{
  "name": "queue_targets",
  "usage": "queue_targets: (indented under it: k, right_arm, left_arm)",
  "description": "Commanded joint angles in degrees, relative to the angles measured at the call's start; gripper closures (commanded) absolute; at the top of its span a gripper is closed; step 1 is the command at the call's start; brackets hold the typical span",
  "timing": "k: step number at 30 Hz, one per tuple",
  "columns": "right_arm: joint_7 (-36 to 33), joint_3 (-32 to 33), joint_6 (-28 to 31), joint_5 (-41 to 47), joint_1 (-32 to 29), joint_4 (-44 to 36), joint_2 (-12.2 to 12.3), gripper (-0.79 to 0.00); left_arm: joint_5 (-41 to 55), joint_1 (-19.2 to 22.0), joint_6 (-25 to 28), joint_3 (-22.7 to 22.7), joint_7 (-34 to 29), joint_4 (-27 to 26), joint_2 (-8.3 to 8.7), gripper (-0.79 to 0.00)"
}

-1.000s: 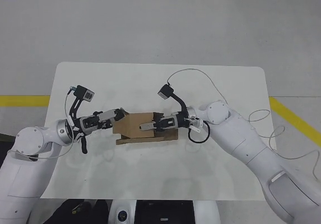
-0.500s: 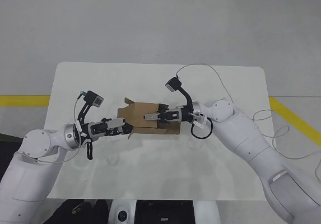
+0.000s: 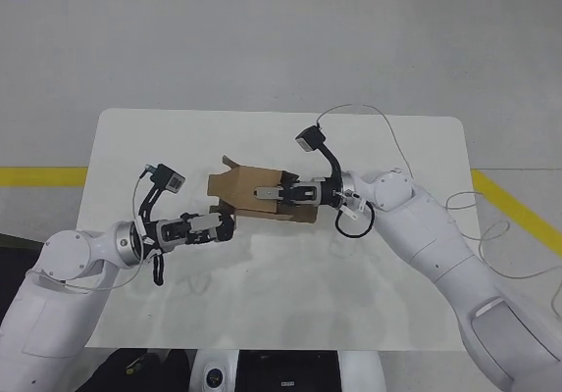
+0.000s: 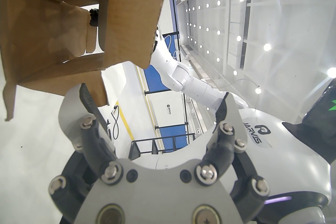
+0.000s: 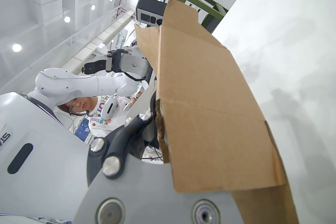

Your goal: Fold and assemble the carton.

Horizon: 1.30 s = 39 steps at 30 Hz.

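Observation:
The brown carton [image 3: 246, 184] is half opened into a tube, with loose flaps at its left end, and is held above the white table. My right gripper [image 3: 273, 193] is shut on the right end of its upper wall, one finger inside. In the right wrist view the carton [image 5: 210, 104] covers most of that gripper, leaving one finger [image 5: 136, 122] visible. My left gripper [image 3: 224, 227] is open just in front of the carton's left corner, not holding it. In the left wrist view the carton's open end [image 4: 52, 25] lies just beyond my open left gripper [image 4: 155, 104], with a flap beside one finger [image 4: 86, 104].
The white table [image 3: 379, 294] has bare room all round the carton. A thin cable [image 3: 359, 116] loops from the right arm over the table's far side. A yellow floor line [image 3: 25, 176] runs past both table ends.
The right gripper has carried the carton towards the far side of the table, and it has opened up from flat. The left gripper has come off its left end and drawn back.

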State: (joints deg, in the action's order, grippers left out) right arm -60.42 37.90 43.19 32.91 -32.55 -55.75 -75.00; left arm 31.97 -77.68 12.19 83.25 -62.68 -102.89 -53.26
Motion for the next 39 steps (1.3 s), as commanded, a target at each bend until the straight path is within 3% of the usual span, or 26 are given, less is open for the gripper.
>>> queue_targets:
  k: [1,12,19,28,39]
  right_arm:
    - [0.3,0.2,0.0,0.0,-0.4,-0.5,-0.2,0.000]
    - [0.3,2.3,-1.0,-0.6,-2.7,-2.4,-0.1,0.000]
    - [-2.8,4.9,-2.2,-1.0,-3.2,-1.1,0.7,0.000]
    - [-6.5,7.2,-5.9,0.6,-5.7,-4.7,2.3,0.000]
    - [-8.8,10.7,-8.1,3.7,-7.9,-10.6,4.1,0.000]
  left_arm:
    - [-0.1,0.2,0.1,-0.5,0.2,0.0,-0.09,-0.785]
    - [0.6,1.5,0.5,-1.8,1.2,0.9,-0.46,-0.785]
    - [-0.1,1.0,1.0,1.9,1.0,3.1,-0.05,-0.785]
    - [-6.1,-1.5,2.2,5.4,2.2,6.3,0.52,-0.785]
    - [-17.8,-0.4,4.5,2.2,3.8,7.8,0.56,-0.785]
